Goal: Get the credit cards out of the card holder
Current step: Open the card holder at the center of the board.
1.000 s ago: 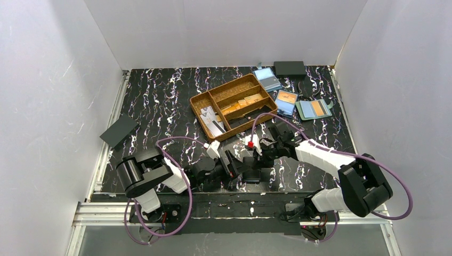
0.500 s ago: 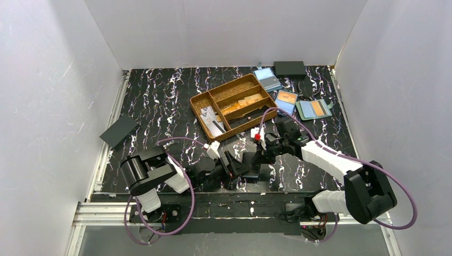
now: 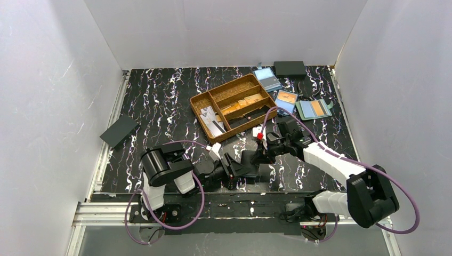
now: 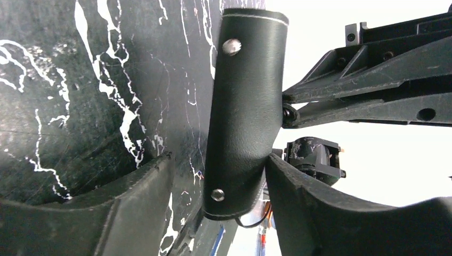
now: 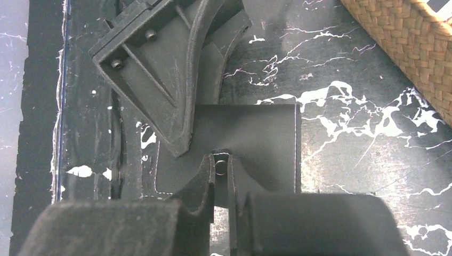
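Top view: the black holder (image 3: 249, 160) sits near the front edge of the surface (image 3: 160, 96), caught between the two arms. The left arm (image 3: 176, 173) reaches in from the left and the right arm (image 3: 325, 157) from the right. It is in front of the tray (image 3: 200, 106) and apart from it. Pale cards (image 3: 212, 118) lie in the tray's end compartment nearest the left arm. Whether the holder rests on the surface or hangs just over it I cannot tell.

Left wrist view: the holder (image 4: 242, 106) stands on end between the left jaws, its outer face with two metal studs (image 4: 231, 46) towards the camera. One finger (image 4: 320, 208) touches its lower side. The other finger (image 4: 133, 197) stands off, with a strip of surface showing between (so these jaws are open, straddling rather than clamping). The right arm's fingers (image 4: 368, 90) meet the holder's far side at about mid-height.

Right wrist view: the right jaws are nearly closed, their fingers (image 5: 197, 186) pinching the near edge of the holder (image 5: 256, 138), with a small stud showing in the slit between the tips. A left finger (image 5: 160, 80) lies over the holder's far left corner. The tray's corner (image 5: 410, 42) shows at upper right, clear of the holder.
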You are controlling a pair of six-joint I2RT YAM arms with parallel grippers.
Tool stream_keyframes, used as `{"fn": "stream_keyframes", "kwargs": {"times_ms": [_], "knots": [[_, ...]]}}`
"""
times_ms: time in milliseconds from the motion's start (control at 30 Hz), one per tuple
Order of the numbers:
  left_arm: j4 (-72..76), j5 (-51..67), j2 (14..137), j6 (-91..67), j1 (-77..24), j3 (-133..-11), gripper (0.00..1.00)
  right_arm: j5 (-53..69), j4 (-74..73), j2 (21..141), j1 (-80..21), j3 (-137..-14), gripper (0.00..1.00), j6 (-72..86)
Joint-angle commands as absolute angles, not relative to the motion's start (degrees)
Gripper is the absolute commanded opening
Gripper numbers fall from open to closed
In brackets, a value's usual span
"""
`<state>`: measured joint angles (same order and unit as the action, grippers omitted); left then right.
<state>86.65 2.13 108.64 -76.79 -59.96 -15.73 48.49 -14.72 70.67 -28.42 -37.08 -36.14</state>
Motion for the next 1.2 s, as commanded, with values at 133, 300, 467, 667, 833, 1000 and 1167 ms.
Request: {"fn": "stream_keyframes", "kwargs": {"times_ms": [133, 300, 467, 667, 833, 1000, 1167], "knots": [[81.6, 0.8, 107.4, -74.7, -59.8, -11.6, 0.13, 51.5, -12.8, 70.1, -27.7, -37.2, 0.02, -35.3], [81.8, -3.3, 107.5, -76.7, -59.4, -8.1, 0.00, 51.6, -13.1, 70.4, -27.5, -37.3, 0.02, -35.4], [81.7, -6.3, 107.8, -79.5, -59.4, -5.9, 0.00, 48.0, -14.6, 71.3, -27.4, -37.8, 0.02, -37.0], [81.6, -7.6, 107.7, -80.9, -59.4, -5.3, 0.11, 42.1, -16.6, 73.5, -27.6, -38.4, 0.05, -39.2], [81.4, -7.0, 107.6, -80.9, -59.5, -5.9, 0.34, 38.2, -16.8, 76.0, -28.6, -38.8, 0.11, -39.0], [80.6, -8.4, 104.1, -79.5, -59.4, -4.0, 0.41, 33.5, -17.1, 78.9, -29.3, -39.6, 0.23, -38.2], [75.2, -10.1, 94.7, -76.0, -59.5, -1.3, 0.42, 30.2, -17.2, 79.0, -29.4, -39.7, 0.36, -37.9]]}}
